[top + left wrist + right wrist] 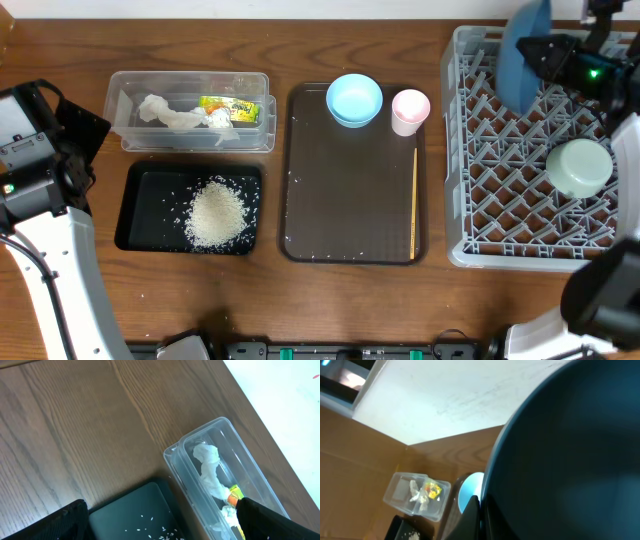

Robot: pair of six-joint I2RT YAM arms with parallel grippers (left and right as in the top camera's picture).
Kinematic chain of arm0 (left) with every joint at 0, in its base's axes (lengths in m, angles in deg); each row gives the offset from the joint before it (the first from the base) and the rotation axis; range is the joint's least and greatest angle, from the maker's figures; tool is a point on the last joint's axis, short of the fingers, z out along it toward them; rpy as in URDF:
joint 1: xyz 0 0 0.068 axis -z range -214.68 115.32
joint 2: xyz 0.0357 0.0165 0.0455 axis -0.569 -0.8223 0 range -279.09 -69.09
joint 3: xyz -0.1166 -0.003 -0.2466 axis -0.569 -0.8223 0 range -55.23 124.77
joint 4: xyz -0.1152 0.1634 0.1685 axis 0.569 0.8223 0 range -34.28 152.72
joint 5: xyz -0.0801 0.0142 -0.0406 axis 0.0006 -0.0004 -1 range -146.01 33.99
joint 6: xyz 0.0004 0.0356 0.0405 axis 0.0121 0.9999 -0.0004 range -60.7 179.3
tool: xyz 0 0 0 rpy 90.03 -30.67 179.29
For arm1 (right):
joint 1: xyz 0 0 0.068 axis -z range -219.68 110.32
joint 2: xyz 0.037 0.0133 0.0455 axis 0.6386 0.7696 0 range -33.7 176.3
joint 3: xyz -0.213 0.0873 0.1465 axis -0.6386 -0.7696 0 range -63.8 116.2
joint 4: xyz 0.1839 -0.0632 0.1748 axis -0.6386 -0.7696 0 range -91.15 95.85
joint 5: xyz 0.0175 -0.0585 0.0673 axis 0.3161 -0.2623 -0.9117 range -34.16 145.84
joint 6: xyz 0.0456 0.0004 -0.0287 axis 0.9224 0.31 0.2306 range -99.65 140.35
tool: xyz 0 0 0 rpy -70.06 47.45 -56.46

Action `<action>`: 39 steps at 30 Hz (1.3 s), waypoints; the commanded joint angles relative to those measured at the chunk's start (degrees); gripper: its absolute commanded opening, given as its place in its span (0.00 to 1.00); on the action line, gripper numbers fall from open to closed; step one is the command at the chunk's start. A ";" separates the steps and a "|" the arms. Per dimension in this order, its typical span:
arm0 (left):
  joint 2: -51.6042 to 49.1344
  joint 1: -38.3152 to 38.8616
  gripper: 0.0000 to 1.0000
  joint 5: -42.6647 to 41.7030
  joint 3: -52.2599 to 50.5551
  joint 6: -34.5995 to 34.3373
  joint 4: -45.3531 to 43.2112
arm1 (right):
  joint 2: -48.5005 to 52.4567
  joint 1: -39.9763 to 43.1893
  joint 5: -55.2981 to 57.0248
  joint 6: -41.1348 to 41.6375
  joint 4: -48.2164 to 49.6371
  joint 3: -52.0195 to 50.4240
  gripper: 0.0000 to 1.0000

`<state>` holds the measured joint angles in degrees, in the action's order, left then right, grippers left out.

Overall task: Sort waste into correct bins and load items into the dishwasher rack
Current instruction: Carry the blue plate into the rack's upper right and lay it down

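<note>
My right gripper (548,52) is shut on the rim of the large dark blue plate (522,55), holding it on edge above the far left part of the grey dishwasher rack (470,150). That plate (570,450) fills the right half of the right wrist view, pinched at my right gripper (481,515). A mint green bowl (580,167) lies in the rack. My left gripper (88,135) stands open and empty left of the clear tub (255,135). The tub holds tissue (175,113) and a wrapper (232,108). Rice (217,213) is heaped in the black tray (135,215).
The brown serving tray (340,200) carries a light blue bowl (354,99), a pink cup (410,110) and chopsticks (415,200) along its right side. In the left wrist view the tub (250,470) and the black tray's corner (135,510) lie below the open fingers (270,520).
</note>
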<state>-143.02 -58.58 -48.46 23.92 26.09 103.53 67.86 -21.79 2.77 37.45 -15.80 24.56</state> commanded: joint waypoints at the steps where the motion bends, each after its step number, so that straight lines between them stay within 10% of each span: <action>1: -0.22 -0.26 0.96 0.66 0.57 -0.31 0.15 | 4.11 0.96 -5.55 4.15 4.35 -0.26 0.01; 39: -0.22 -0.24 0.96 0.66 0.57 -0.31 0.15 | 7.41 10.49 -19.76 19.93 15.37 -0.24 0.01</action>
<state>-143.02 -58.58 -48.46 23.92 26.09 103.51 75.53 -11.00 -12.08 52.05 -1.77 24.54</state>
